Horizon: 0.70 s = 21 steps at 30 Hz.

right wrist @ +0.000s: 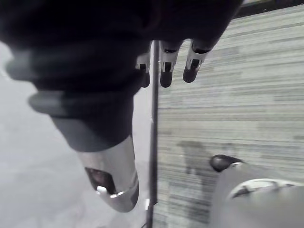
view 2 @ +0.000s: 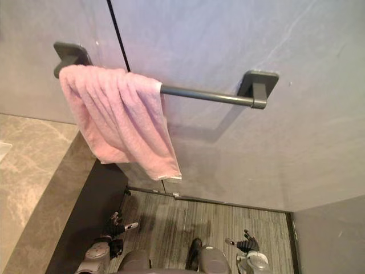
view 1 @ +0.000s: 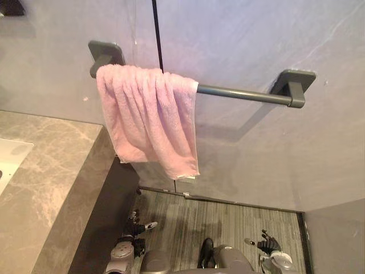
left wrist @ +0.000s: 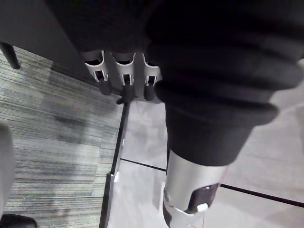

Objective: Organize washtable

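Observation:
A pink towel (view 1: 147, 117) hangs folded over the left end of a dark grey wall rail (view 1: 239, 94); its lower corner drops toward the floor. My left hand (view 1: 138, 228) hangs low beside the counter's dark side, fingers relaxed and straight with nothing in them, as the left wrist view shows by its fingers (left wrist: 124, 83). My right hand (view 1: 267, 245) hangs low at the right over the striped floor, likewise open and holding nothing, its fingers (right wrist: 166, 71) straight in the right wrist view.
A grey marble washtable counter (view 1: 45, 182) runs along the left, with the corner of a white basin (view 1: 10, 160) in it. A grey wall stands behind the rail. A low grey wall (view 1: 336, 240) closes the right side.

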### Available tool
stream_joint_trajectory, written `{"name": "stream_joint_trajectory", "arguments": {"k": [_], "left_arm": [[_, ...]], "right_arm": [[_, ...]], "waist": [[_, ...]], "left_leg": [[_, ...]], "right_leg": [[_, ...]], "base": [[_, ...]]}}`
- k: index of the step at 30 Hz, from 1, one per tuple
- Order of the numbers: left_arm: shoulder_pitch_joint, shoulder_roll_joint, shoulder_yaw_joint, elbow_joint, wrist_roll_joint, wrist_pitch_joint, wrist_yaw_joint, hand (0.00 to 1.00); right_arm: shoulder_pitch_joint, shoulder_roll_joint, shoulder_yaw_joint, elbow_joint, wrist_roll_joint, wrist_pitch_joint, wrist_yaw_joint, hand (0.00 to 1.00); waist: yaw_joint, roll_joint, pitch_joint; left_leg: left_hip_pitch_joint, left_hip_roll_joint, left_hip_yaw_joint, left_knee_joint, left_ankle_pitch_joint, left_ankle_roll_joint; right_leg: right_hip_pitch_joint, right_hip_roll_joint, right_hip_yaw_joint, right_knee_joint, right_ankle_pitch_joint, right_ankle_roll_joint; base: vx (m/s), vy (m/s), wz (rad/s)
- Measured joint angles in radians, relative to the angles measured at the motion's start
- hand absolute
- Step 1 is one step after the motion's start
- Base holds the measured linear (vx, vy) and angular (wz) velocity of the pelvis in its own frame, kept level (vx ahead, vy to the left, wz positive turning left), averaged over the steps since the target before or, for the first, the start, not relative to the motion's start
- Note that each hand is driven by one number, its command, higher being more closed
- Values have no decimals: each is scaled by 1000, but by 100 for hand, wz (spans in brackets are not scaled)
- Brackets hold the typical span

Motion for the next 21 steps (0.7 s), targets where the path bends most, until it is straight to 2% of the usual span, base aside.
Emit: {"name": "stream_joint_trajectory", "arguments": {"k": [1, 2, 4, 6, 11, 17, 21], "left_arm": [[-1, 2, 0, 1, 0, 0, 0, 0], [-2, 4, 0, 5, 0, 0, 1, 0], [1, 17, -3, 13, 0, 1, 3, 0], [6, 24, -3, 28, 0, 2, 3, 0], [44, 42, -3, 51, 0, 2, 2, 0], [48, 42, -2, 68, 1, 2, 2, 0], [43, 42, -2, 67, 1, 1, 5, 0]], "right_arm": [[-1, 1, -8, 1, 0, 1, 0, 0], [-1, 5, -12, 6, 0, 3, -1, 0], [1, 16, -8, 22, 0, 4, 0, 0], [-3, 12, -9, 29, 0, 4, -1, 0], [2, 15, -15, 33, -4, 4, -1, 0], [8, 12, -15, 63, -14, 4, -1, 0], [14, -1, -9, 64, -14, 4, -1, 0]], "waist": [[8, 12, -7], [16, 16, -11], [19, -12, -29], [19, -16, -31], [17, -12, -39], [13, -6, -56], [11, 0, -64]], "left_leg": [[-16, -2, 3, -117, 20, 19], [-8, -10, -4, -201, 28, 17], [12, -56, -10, -270, 61, 35], [19, -80, -10, -293, 77, 43], [69, -105, 2, -340, 88, 51], [108, -116, 10, -446, 134, 51], [125, -119, 6, -465, 138, 51]], "right_leg": [[-1, 0, 1, -1, 6, 12], [-3, 4, 13, -5, 9, 34], [0, -14, 27, -56, 33, 65], [17, -25, 39, -103, 59, 75], [44, -28, 72, -143, 86, 79], [31, -22, 98, -166, 108, 71], [34, -17, 111, -174, 115, 69]], "base": [[64, 131, -4], [64, 141, -1], [70, 150, 14], [23, 125, 7], [-7, 47, -14], [-45, -29, -14], [-8, -18, -9]]}}
